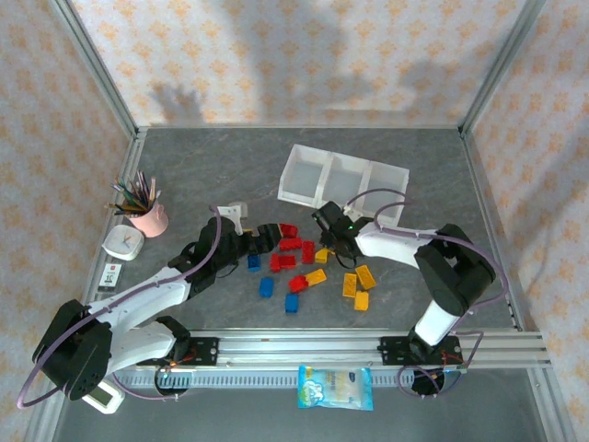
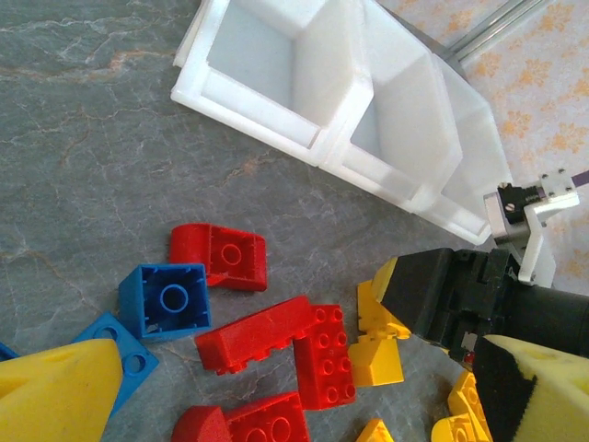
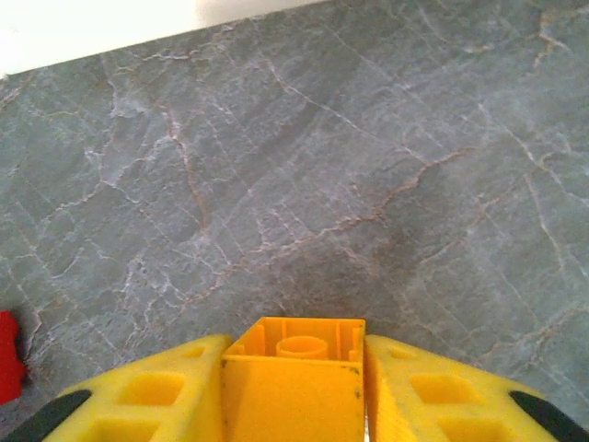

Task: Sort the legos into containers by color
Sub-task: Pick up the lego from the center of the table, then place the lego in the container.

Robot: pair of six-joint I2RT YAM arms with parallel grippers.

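Observation:
The white three-compartment tray stands at the back of the grey table; its walls show in the left wrist view too. Red, blue and yellow-orange legos lie scattered in front of it, among them a red brick and a blue brick. My right gripper is low over the table, shut on a yellow-orange brick that fills the gap between its fingers. Seen from above, the right gripper is at the right of the pile. My left gripper hovers over the red bricks, open wide with nothing in it.
A pink cup of pencils and a small white clock stand at the left. A small white camera mount sits behind the left gripper. The metal rail runs along the near edge, with a packet in front of it.

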